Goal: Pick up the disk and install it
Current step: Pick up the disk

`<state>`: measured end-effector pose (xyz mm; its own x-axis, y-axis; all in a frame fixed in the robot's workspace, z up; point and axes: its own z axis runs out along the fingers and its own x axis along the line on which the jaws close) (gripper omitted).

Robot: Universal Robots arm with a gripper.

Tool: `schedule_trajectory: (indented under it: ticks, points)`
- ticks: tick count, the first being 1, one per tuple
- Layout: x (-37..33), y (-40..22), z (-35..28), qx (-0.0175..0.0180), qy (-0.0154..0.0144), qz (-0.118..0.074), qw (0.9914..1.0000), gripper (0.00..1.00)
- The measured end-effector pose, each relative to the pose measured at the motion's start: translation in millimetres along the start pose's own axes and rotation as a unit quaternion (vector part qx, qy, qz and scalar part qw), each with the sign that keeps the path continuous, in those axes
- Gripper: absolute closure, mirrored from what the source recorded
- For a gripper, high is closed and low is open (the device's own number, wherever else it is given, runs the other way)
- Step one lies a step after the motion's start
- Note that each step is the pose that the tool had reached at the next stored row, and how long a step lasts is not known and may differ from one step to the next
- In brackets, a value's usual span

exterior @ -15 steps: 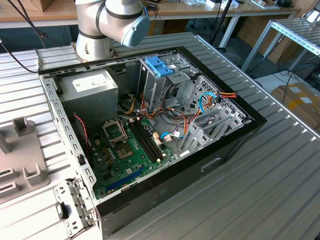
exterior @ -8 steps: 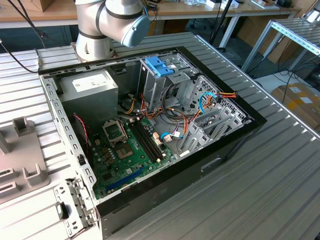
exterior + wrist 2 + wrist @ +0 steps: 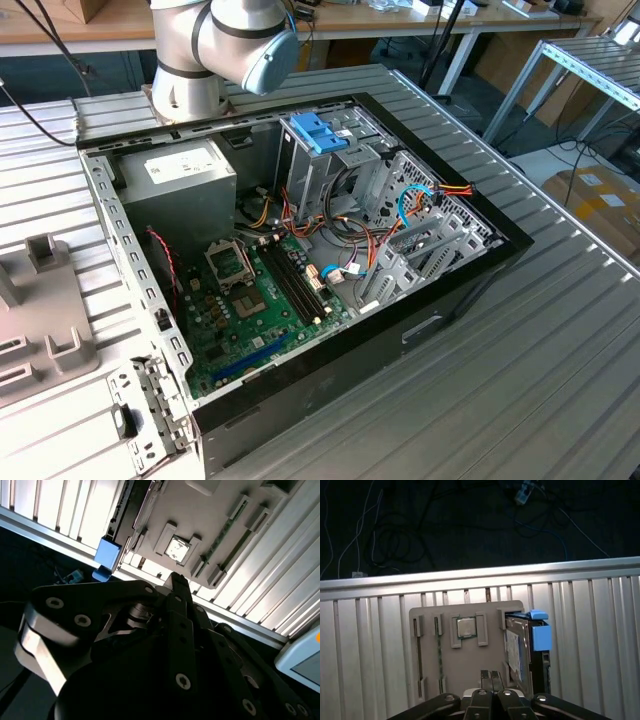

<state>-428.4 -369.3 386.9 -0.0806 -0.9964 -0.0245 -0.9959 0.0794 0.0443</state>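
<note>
Presently our end effector [image 3: 490, 674], shut tight and empty, hovers above the grey parts tray [image 3: 465, 672]; descending unopened, we risk knocking the edge-standing disk [image 3: 516, 652] askew.

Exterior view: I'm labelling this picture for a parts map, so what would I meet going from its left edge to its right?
Grey parts tray → grey power-supply box → processor socket → light-blue bracket → bundle of coloured wires → cardboard box.
</note>
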Motion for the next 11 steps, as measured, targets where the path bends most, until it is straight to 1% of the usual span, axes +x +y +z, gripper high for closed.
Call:
schedule_trajectory:
  ticks: [2, 11]
  points:
    - [0.0, 0.0, 0.0, -0.0001, 0.0002, -0.003, 1.0, 0.89]
    - [0.0, 0.0, 0.0, -0.0001, 0.0, -0.003, 1.0, 0.89]
